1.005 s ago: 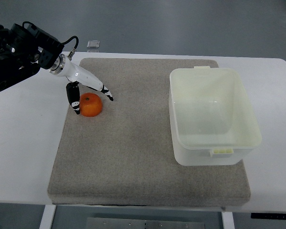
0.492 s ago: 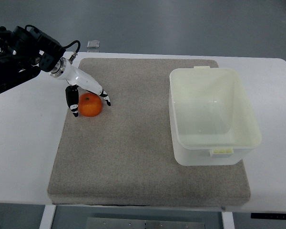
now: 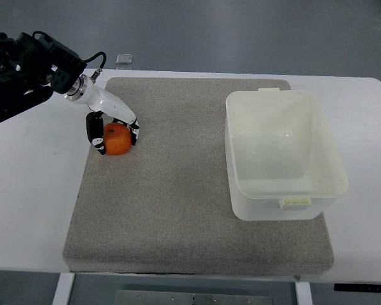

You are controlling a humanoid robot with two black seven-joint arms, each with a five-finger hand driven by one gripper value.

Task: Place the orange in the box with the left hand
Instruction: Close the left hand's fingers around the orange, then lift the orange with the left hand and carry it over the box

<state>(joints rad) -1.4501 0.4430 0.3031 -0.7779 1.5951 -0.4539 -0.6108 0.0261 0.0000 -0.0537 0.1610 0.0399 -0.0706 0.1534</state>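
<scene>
Left hand [image 3: 112,124] fingers [image 3: 134,135] now tighter around unlabelled orange [image 3: 117,140].

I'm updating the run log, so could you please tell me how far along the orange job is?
Done: the left robot hand has reached the orange on the grey mat. In hand: its fingers are curled around the fruit, which looks not yet lifted. Left: lifting, carrying it right, and releasing into the empty box.

Left arm and hand, top view.
Bulky black arm [image 3: 19,73] with a looped black cable; silver wrist ring; slim white left hand [image 3: 108,114] with black-and-white banded fingers [image 3: 134,135].
</scene>
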